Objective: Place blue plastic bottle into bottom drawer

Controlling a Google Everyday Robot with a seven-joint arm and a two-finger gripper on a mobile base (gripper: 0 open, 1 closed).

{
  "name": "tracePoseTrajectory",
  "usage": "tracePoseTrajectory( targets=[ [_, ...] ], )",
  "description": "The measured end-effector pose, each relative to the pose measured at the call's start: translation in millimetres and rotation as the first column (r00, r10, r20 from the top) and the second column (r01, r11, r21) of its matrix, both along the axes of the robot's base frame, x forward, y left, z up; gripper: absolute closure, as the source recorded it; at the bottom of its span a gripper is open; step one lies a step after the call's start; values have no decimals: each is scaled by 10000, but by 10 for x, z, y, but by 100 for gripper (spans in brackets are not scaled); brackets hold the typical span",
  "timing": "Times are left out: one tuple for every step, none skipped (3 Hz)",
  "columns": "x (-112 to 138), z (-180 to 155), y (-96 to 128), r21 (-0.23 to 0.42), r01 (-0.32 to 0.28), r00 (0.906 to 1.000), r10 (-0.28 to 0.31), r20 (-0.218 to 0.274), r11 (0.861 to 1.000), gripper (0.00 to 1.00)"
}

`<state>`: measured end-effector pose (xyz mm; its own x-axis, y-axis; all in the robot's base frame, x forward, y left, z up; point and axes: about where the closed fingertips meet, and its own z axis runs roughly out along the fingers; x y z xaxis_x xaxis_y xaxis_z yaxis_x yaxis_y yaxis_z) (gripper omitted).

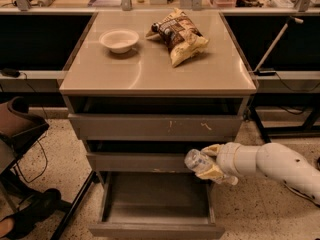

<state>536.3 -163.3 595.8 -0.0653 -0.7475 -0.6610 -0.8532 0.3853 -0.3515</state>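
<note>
- The bottom drawer (156, 229) sits nearest, pulled out of the cabinet, its flat grey floor bare and open to view.
- Just above its right rear corner the gripper (210, 162) hangs at the end of a white arm (272, 166) that reaches in from the right.
- Its tan fingers (214, 149) are closed around the blue plastic bottle (196, 161), one above and one below it.
- The bottle lies roughly sideways in the grasp, its free end pointing left, in front of the right part of the middle drawer (135, 161) and not inside the bottom drawer.
- Above that, the top drawer (150, 127) shows its scuffed grey front.
- On the cabinet top (150, 71) a white bowl (119, 39) stands at the back left.
- A brown-and-yellow chip bag (179, 34) lies just beside it to the right, apart from the bowl.
- A speckled floor (265, 216) surrounds the cabinet.
</note>
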Motion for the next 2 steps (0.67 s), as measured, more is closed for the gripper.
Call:
tracePoseTrajectory(
  targets=[
    [105, -478, -98, -343, -53, 10000, 53, 2, 9994, 100],
    [224, -1359, -144, 16, -431, 9946, 431, -944, 9991, 100]
  ],
)
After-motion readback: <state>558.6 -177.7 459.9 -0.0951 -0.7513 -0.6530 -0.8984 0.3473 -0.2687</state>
